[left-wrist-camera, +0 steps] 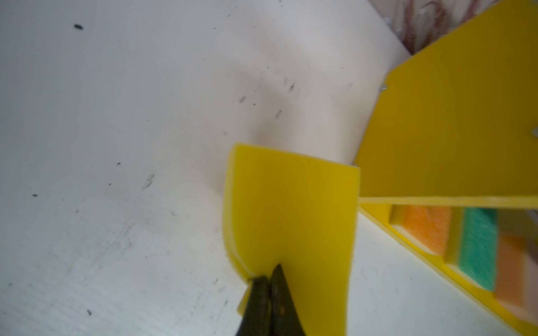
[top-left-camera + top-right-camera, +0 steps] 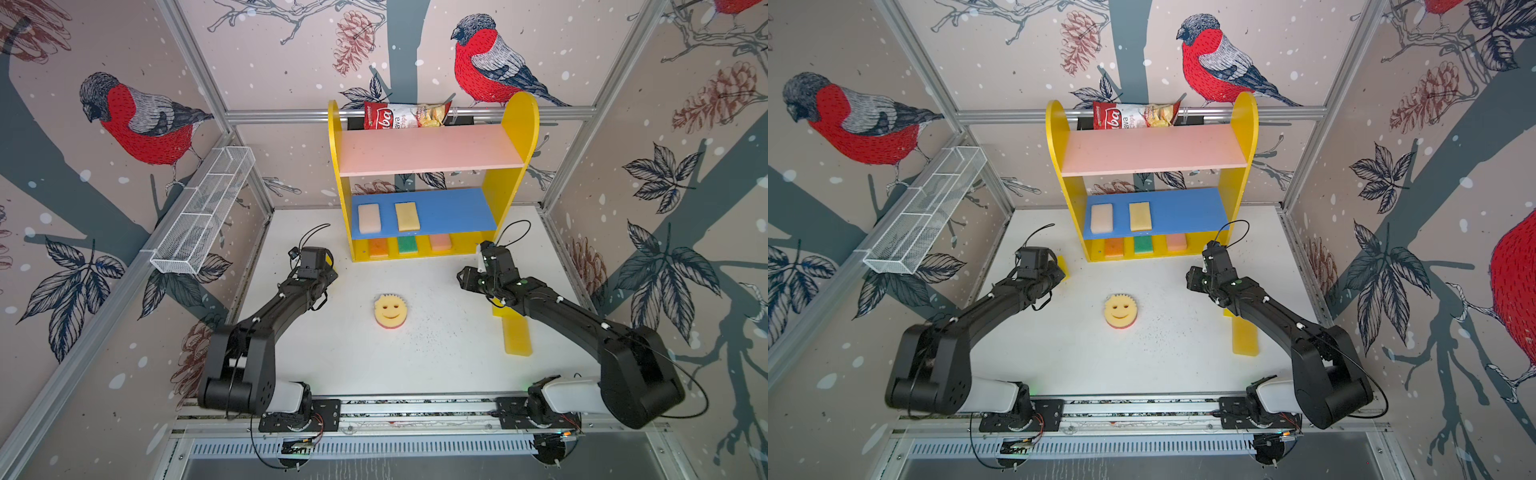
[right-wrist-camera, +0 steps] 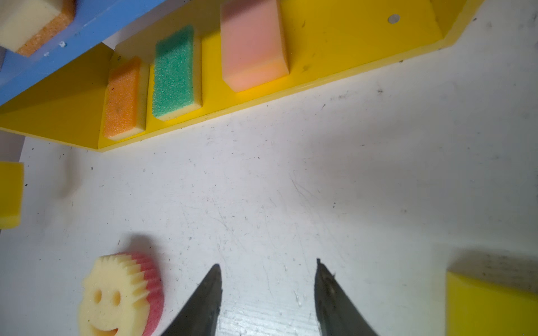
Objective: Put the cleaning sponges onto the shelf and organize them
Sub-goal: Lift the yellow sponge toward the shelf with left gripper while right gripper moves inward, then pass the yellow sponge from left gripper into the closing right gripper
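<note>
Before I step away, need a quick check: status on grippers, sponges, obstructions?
Left gripper shut on yellow sponge, beside shelf. Right gripper open, empty. Smiley sponge loose on table. Chips bag at pink board's rear.

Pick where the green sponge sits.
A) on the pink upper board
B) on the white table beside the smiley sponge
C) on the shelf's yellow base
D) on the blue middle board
C: the green sponge lies on the yellow base, between the orange sponge and the salmon sponge, under the blue middle board.
</note>
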Motion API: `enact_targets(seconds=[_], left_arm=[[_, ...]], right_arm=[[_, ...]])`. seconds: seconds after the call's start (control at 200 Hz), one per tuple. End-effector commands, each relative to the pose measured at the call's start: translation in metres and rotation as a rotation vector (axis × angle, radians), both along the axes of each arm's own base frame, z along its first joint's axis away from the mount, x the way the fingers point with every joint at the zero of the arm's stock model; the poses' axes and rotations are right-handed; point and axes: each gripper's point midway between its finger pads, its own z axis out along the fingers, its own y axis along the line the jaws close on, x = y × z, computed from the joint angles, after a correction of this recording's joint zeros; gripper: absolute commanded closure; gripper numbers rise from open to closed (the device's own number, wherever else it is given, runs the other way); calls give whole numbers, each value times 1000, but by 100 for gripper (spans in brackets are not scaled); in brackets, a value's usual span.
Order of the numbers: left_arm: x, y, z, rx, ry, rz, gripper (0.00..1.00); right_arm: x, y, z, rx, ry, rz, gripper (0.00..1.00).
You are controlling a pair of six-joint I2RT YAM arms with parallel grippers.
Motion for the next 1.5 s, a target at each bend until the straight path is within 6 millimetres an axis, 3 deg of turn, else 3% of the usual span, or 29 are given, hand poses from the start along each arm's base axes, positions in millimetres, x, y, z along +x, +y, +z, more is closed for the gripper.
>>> enact_targets(seconds=[0.0,0.175,0.275,0.405,0.49,0.625,0.896,0.926,1.021,1.101,1.181,1.211,1.266,1.356,1.496], left_arm=[[-21,-22,15,-17,0,-134,100],[-50,-59,56,18,-52,-270,100],[-61,-72,76,3,-78,-321,100],[-68,-80,101,19,-95,-362,100],[-71,-94,107,7,-97,-407,100],[-72,-119,107,4,-74,-471,100],[-60,-166,117,-57,-174,-548,100],[-58,-169,118,-63,-185,-544,100],[-50,-178,123,-89,-238,-515,100],[-42,-193,124,-104,-270,-522,100],[-32,-211,124,-78,-293,-548,100],[-29,-216,115,-56,-277,-553,100],[-16,-230,123,-55,-295,-565,100],[-2,-249,126,-62,-308,-582,100],[15,-272,131,-81,-319,-606,100]], right_arm=[[-3,11,8,20,0,58,49],[-11,34,23,34,-9,108,49],[-30,62,28,33,-16,199,50],[-66,91,17,-89,4,288,52],[-86,99,12,-187,-15,324,55],[-95,99,23,-191,-54,298,56],[-61,92,73,-24,-177,138,51],[-57,89,86,33,-188,120,51],[-40,82,93,184,-164,47,51],[-28,87,99,315,-174,107,49],[-9,81,95,253,-127,130,47],[-2,78,99,215,-116,132,45],[7,77,107,172,-125,136,42],[10,81,122,192,-172,148,37],[10,88,128,249,-209,183,33]])
